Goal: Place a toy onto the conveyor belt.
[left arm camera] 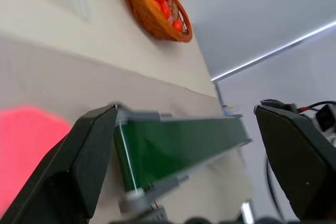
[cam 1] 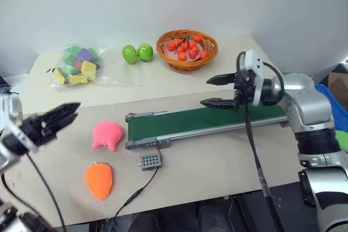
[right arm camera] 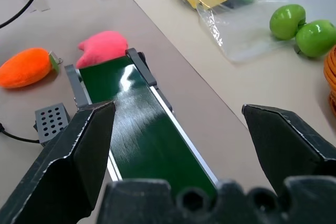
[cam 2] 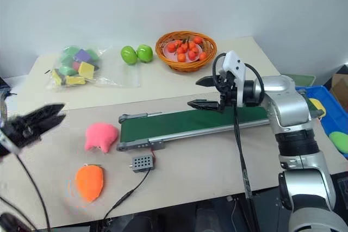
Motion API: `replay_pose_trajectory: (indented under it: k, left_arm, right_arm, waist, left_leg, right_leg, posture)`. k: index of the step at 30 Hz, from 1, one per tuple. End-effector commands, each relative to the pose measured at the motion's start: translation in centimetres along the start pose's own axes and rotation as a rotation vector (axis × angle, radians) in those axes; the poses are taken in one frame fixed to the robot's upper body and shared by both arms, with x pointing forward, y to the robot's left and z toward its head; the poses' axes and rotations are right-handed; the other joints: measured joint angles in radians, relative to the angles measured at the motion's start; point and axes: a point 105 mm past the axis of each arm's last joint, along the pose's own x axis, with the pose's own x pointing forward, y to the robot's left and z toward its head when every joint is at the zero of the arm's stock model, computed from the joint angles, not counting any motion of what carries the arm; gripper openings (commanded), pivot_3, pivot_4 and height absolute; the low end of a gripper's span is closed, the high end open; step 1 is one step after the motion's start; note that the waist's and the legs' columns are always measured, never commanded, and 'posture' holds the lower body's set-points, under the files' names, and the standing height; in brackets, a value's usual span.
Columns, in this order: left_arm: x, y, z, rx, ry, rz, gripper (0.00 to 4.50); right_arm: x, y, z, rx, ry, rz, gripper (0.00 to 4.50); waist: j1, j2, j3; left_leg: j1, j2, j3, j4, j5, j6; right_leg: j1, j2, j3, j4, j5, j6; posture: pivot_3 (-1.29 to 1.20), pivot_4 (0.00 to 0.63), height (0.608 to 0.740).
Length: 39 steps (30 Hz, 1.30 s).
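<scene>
The toy point(cam 1: 99, 180), a small orange carrot plush with a green tip, lies on the table near the front left, apart from both grippers. The conveyor belt point(cam 1: 201, 120), dark green with grey rails, runs across the table's middle. A cable joins it to a small grey box point(cam 1: 150, 161). My left gripper point(cam 1: 73, 114) hovers open at the far left, above and behind the toy and pointing toward the belt. My right gripper point(cam 1: 205, 92) hangs open above the belt's right half, pointing left, with nothing between its fingers. The right wrist view shows the toy point(right arm camera: 26, 66) to the left of the belt's far end.
A pink plush point(cam 1: 107, 134) lies just off the belt's left end, behind the toy. At the back stand a wicker basket point(cam 1: 187, 64) of small orange-red fruits, two green apples point(cam 1: 137, 53) and a clear bag of coloured blocks point(cam 1: 79, 64). A blue bin point(cam 2: 331, 123) sits off the table's right edge.
</scene>
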Motion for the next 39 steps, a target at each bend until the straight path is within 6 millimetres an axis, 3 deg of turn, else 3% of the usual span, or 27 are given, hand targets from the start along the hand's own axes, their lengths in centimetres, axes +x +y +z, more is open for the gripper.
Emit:
replay_pose_trajectory:
  k: [1,4,8,13,15,19,23,28,33,39]
  left_arm:
    - [-4.0,0.2,0.5,-0.069,-0.101,-0.012,4.45]
    - [-6.3,1.1,-0.4,-0.140,-0.119,0.031,4.45]
    - [-9.5,2.7,-2.9,-0.253,-0.103,0.132,4.45]
    - [-10.9,3.9,-6.4,-0.381,-0.074,0.160,4.45]
    - [-10.9,4.5,-7.9,-0.423,-0.050,0.175,4.45]
    - [-10.3,6.1,-9.0,-0.461,-0.043,0.206,4.45]
    - [-9.4,7.3,-10.6,-0.471,0.026,0.233,4.45]
    - [-8.4,8.9,-10.0,-0.486,-0.004,0.232,4.45]
    - [-6.6,9.5,-10.6,-0.493,0.056,0.220,4.45]
    - [-3.8,9.5,-12.8,-0.500,0.174,0.187,4.45]
  right_arm:
    - [-0.2,-0.2,1.2,-0.058,-0.020,0.004,4.50]
    - [-0.1,-0.1,0.9,-0.056,-0.011,0.015,4.50]
    - [0.3,-0.1,0.9,-0.054,-0.013,0.028,4.50]
    - [0.7,0.0,1.0,-0.057,-0.019,0.045,4.50]
    - [0.7,-0.1,1.2,-0.060,-0.020,0.049,4.50]
    - [0.4,0.0,1.7,-0.066,-0.025,0.058,4.50]
    - [0.3,1.3,2.6,-0.056,-0.059,0.124,4.50]
    - [0.0,3.4,2.1,-0.018,-0.007,0.243,4.50]
    - [-0.2,5.0,1.5,0.012,0.028,0.331,4.50]
    - [0.2,6.8,1.6,0.024,0.027,0.437,4.50]
  waist:
    - [0.001,0.000,0.000]
    - [0.007,0.000,0.000]
    - [0.012,0.000,0.000]
    - [0.017,0.001,0.000]
    - [0.016,0.001,0.000]
    - [0.020,0.001,0.000]
    - [0.019,0.001,0.000]
    - [0.019,0.001,0.000]
    - [0.020,0.001,0.000]
    - [0.023,0.001,0.000]
  left_leg:
    - [0.000,0.000,0.000,0.000,0.000,0.000]
    - [0.000,0.000,0.000,-0.001,0.000,0.000]
    - [0.001,0.000,0.000,-0.001,0.000,-0.001]
    - [0.001,0.000,0.001,-0.001,0.000,-0.001]
    - [0.002,0.000,0.001,-0.001,0.000,-0.001]
    - [0.002,0.001,0.001,-0.001,0.000,-0.001]
    - [0.002,0.001,0.002,-0.001,0.000,-0.001]
    - [0.002,0.001,0.002,-0.002,0.000,-0.001]
    - [0.002,0.001,0.002,-0.002,-0.001,-0.001]
    - [0.002,0.001,0.002,-0.001,-0.001,-0.001]
  right_leg:
    - [0.000,0.000,0.000,0.000,0.000,0.000]
    - [0.000,0.000,0.000,0.000,0.000,0.000]
    - [0.000,0.000,0.001,0.000,0.000,0.000]
    - [0.000,0.000,0.001,-0.001,0.000,-0.001]
    - [0.000,0.000,0.002,-0.002,0.000,-0.001]
    - [0.000,0.000,0.001,-0.002,-0.001,-0.001]
    - [0.001,0.000,0.002,-0.002,-0.001,-0.001]
    - [0.000,0.000,0.001,-0.002,-0.001,-0.001]
    - [0.001,0.000,0.002,-0.002,-0.001,-0.001]
    - [0.001,0.000,0.002,-0.002,-0.001,-0.001]
  posture:
    - [0.00,0.150,0.740]
    - [0.00,0.150,0.740]
    - [0.00,0.150,0.740]
    - [0.00,0.150,0.740]
    - [0.00,0.150,0.740]
    - [0.00,0.150,0.740]
    - [0.00,0.150,0.740]
    - [0.00,0.150,0.740]
    - [0.00,0.150,0.740]
    - [0.00,0.150,0.740]
